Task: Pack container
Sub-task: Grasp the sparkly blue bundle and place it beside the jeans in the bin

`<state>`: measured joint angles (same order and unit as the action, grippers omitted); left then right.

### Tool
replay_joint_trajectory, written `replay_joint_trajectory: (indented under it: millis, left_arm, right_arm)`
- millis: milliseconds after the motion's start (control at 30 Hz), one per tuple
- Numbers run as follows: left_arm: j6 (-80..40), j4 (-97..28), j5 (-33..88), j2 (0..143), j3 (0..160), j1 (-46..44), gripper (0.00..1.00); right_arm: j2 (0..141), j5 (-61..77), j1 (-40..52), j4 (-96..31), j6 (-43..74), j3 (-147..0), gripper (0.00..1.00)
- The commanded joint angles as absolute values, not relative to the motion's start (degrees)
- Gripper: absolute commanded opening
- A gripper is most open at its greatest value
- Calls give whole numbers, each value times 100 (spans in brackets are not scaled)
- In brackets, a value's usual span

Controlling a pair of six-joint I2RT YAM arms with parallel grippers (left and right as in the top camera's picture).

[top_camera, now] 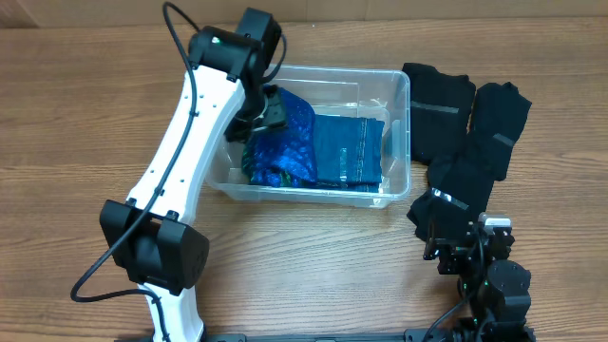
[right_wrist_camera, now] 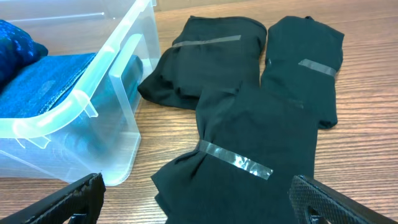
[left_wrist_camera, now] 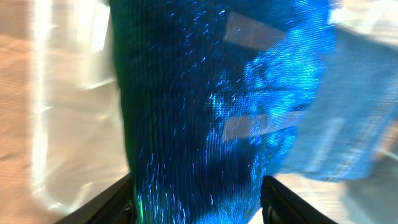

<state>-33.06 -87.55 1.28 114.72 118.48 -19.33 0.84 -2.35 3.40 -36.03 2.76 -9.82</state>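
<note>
The clear plastic container [top_camera: 400, 142] stands at the table's middle. A shiny bright blue cloth bundle [top_camera: 293, 142] and a flat folded darker blue cloth [top_camera: 348, 152] lie in it. My left gripper [top_camera: 269, 112] is above the container's left end. In the left wrist view its fingers [left_wrist_camera: 199, 202] are opening on both sides of the bright blue bundle [left_wrist_camera: 205, 106]. My right gripper [top_camera: 465, 249] is open and empty. It hovers low over the nearest black cloth bundle [right_wrist_camera: 255, 149], just right of the container [right_wrist_camera: 118, 68].
Three black cloth bundles bound with clear tape lie right of the container: one at the back [top_camera: 437, 106], one further right [top_camera: 500, 114], one nearer the front [top_camera: 458, 185]. The left arm [top_camera: 180, 161] slants over the table's left half.
</note>
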Motion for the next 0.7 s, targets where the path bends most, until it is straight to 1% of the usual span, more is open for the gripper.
replay_joint_trajectory:
  millis: [0, 167, 200, 233, 300, 333, 400, 533, 600, 667]
  left_arm:
    - [-3105, -8934, -486, 11118, 11872, -1669, 63]
    - [-2832, -8903, -554, 10914, 11872, -1594, 61]
    - [-2661, -8823, -471, 10916, 11867, -1621, 59]
    - [-2497, -8733, -395, 10943, 11848, -1664, 55]
    - [-2215, -8514, -318, 10989, 11716, -1789, 36]
    - [-2134, -8396, -322, 11021, 11609, -1861, 32]
    - [-2051, -8084, -320, 11139, 11262, -2029, 18]
    - [-2123, -7520, -342, 11528, 10506, -2257, 12]
    - [-2353, -7321, -338, 11797, 10138, -2287, 13]
    - [-2574, -7190, -322, 12018, 9898, -2287, 15]
  right_arm:
    - [23, -239, 325, -3605, 279, -884, 100]
    - [23, -239, 325, -3605, 281, -884, 100]
    - [23, -239, 325, -3605, 281, -884, 100]
    - [23, -239, 325, -3605, 281, -884, 100]
    - [23, -239, 325, -3605, 281, -884, 100]
    - [23, -239, 325, -3605, 281, -884, 100]
    - [23, -239, 325, -3605, 281, -884, 100]
    - [23, -239, 325, -3605, 279, -884, 100]
    - [23, -239, 325, -3605, 281, -884, 100]
    - [23, -239, 325, -3605, 281, -884, 100]
